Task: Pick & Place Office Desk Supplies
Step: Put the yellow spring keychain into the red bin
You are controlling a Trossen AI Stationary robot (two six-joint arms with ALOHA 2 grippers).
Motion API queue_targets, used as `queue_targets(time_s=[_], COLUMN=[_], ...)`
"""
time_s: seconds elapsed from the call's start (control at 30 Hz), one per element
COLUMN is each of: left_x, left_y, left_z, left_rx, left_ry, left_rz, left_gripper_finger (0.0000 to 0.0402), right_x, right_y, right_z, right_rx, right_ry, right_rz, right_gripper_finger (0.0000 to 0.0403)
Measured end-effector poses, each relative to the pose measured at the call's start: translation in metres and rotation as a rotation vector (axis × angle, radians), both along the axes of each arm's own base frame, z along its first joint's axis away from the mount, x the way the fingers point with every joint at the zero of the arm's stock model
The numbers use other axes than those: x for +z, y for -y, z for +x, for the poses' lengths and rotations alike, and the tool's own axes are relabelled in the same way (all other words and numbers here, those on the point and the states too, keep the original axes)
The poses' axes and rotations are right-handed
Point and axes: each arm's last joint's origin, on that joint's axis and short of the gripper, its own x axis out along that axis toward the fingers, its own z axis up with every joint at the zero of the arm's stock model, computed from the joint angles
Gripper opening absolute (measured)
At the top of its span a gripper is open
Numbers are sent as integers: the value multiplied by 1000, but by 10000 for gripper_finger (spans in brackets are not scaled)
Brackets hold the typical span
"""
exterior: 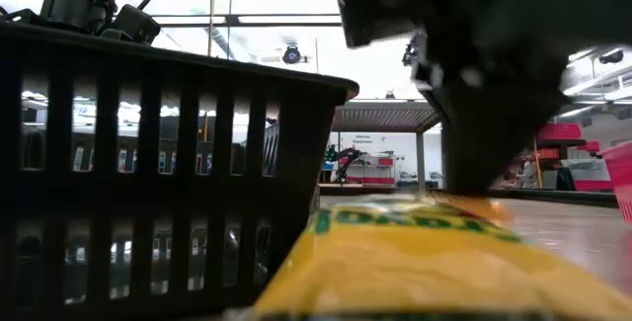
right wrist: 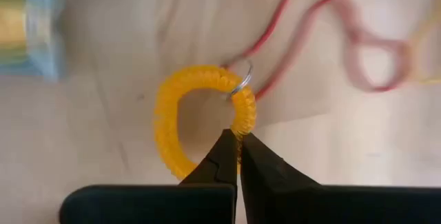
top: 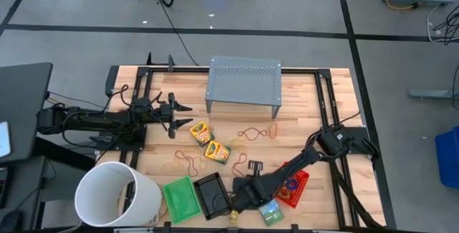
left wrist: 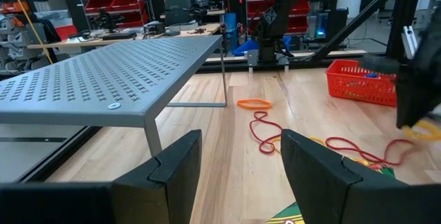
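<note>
The right claw point(right wrist: 238, 141) is clenched on a yellow coil ring point(right wrist: 207, 114), its two dark fingertips pinched together over the ring's rim just below a small metal loop point(right wrist: 241, 79) fixed to the coil. The ring is held just above the wooden table point(top: 301, 115) at the front edge, with a red rubber band point(right wrist: 331, 38) curling away right beside it and a blurred blue-green box point(right wrist: 27, 24) a little way off. From above, the right arm reaches in from its side of the table down to the front middle, its claw point(top: 237, 203) low over the boards between the black mesh tray point(top: 213, 194) and the red mesh tray point(top: 294, 186). The green mesh tray point(top: 181, 198) sits just beside the black one, next to the big white bucket point(top: 115, 193). In the table-level view the black tray's wall fills the near side, and a yellow-green crayon box point(exterior: 415, 262) lies close in front of the camera.

The left claw point(left wrist: 238, 162) is released, its fingers spread apart, held above the table near the grey metal stand point(top: 244, 82). Ahead of it lie an orange ring point(left wrist: 253, 103) and a looping red band point(left wrist: 269, 131). Two crayon boxes point(top: 208, 141) rest near the table's middle, touching at a corner, with thin brown rubber bands point(top: 188, 164) scattered just in front of them.
</note>
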Motion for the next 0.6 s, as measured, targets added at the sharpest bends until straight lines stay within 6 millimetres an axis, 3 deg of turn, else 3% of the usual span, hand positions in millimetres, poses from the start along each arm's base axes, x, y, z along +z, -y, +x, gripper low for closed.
queue_targets(time_s=[0.33, 0.6], left_x=[0, -1], left_y=[0, 0], left_z=[0, 0], left_rx=[0, -1], left_ry=[-4, -6], left_rz=[-2, -2], left_gripper_finger=[204, 204], right_x=[55, 82], right_y=[13, 2], right_z=[-19, -25], right_rx=[-91, -134], right_ry=[-262, -293], right_rz=[-79, 159], right_gripper_finger=[2, 2])
